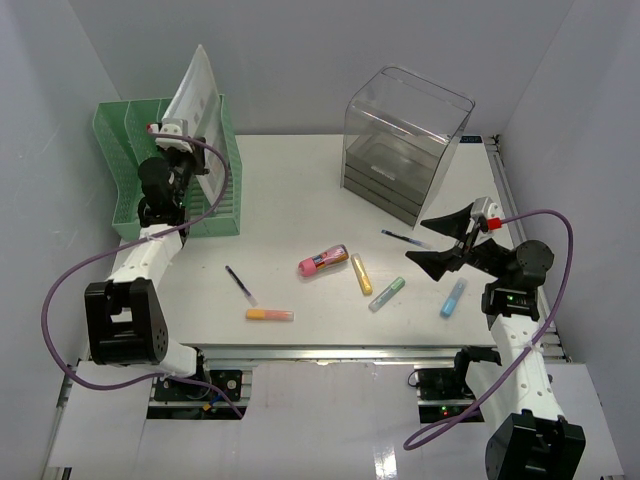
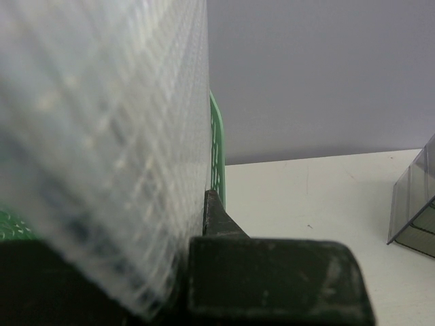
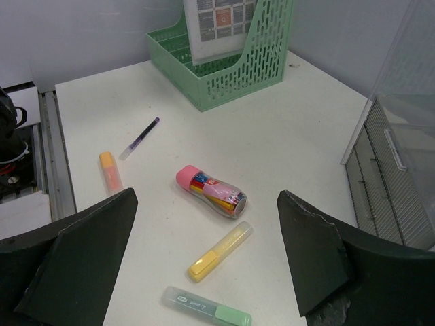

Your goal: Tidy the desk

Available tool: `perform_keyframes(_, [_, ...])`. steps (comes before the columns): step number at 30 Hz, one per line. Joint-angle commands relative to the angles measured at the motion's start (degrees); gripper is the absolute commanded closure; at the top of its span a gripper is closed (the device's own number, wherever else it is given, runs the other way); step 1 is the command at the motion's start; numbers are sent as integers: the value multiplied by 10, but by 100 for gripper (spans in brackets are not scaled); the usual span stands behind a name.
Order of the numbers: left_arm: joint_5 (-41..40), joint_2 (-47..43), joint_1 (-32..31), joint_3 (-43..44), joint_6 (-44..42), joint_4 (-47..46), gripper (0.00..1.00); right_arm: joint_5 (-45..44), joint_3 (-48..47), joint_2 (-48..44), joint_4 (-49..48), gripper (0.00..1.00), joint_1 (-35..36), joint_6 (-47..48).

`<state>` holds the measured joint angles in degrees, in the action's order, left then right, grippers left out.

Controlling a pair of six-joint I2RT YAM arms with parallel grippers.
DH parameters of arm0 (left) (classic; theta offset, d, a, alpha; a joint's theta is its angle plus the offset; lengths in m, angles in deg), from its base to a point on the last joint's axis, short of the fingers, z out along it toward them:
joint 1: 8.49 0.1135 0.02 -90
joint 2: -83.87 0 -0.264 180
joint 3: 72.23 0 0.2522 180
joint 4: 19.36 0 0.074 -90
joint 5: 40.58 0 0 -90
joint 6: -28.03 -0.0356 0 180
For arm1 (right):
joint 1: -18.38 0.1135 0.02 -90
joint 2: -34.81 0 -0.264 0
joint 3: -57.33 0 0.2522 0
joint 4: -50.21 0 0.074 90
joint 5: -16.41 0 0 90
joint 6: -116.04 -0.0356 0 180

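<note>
Black fingers of the right gripper (image 3: 205, 193) fill the bottom of its wrist view, spread wide apart with nothing between them. It hangs over the desk (image 1: 290, 200), far to the right of the green file rack (image 1: 130, 160).

The white desk carries the rack on its far left corner and stretches from there rightward and toward the arm bases. A clear drawer box (image 1: 405, 140) stands well to the rack's right, along the same far edge.

A translucent ribbed sheet (image 1: 195, 90) stands tilted in the rack. The left gripper (image 2: 198, 224) is clamped on its edge, right at the rack.

Loose things lie to the right of the rack and nearer the arms:
- Closest to the rack is a dark pen (image 1: 241, 285), with an orange highlighter (image 1: 270, 314) just beyond it.
- Farther right is a pink marker case (image 1: 323, 261).
- Beyond that, each farther from the rack, come a yellow highlighter (image 1: 360, 274), a green highlighter (image 1: 387, 294), a second pen (image 1: 403, 238) and a blue highlighter (image 1: 453, 297).
</note>
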<state>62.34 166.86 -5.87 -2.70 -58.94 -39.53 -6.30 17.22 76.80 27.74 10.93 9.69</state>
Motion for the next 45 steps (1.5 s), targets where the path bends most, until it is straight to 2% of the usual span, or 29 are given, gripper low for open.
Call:
perform_keyframes(1, [17, -1, 2, 2, -23, -33, 100, 4, 2, -4, -31, 10, -4, -5])
perform_keyframes(7, [28, -1, 1, -33, -23, -41, 100, 6, 4, -4, -36, 10, -4, -7])
perform_keyframes(13, [23, -16, 2, -66, -8, -48, 86, 7, 6, -5, -37, 10, -8, -5])
perform_keyframes(14, [21, -21, 2, -72, -6, -46, 80, 7, 7, -6, -37, 10, -9, -5])
perform_keyframes(15, [18, -25, 2, -77, -3, -47, 67, 7, 7, -6, -37, 10, -10, -5])
perform_keyframes(17, [7, -39, 1, -91, 6, -55, 26, 7, 8, -5, -37, 10, -12, -4])
perform_keyframes(18, [5, -50, 1, -96, 14, -55, 12, 7, 9, -5, -37, 10, -13, -4])
perform_keyframes(19, [4, -61, 2, -99, 22, -52, 3, 7, 9, -6, -38, 10, -14, -3])
perform_keyframes(22, [10, -88, 1, -78, 47, -15, 2, 6, 9, -6, -37, 10, -18, -2])
perform_keyframes(29, [-6, -181, 1, -9, 139, 156, 2, 7, 9, -9, -31, 10, -30, 1])
perform_keyframes(34, [39, -258, -4, 11, 239, 238, 2, 0, 6, -9, -19, 10, -37, 7])
perform_keyframes(37, [89, -275, -18, 4, 297, 250, 2, -3, 3, -7, -10, 10, -41, 9])
perform_keyframes(41, [140, -242, -88, -8, 380, 243, 4, -8, 2, -6, -4, 10, -47, 11])
perform_keyframes(45, [122, -160, -188, -3, 402, 217, 6, -14, 1, -3, 2, 10, -56, 13])
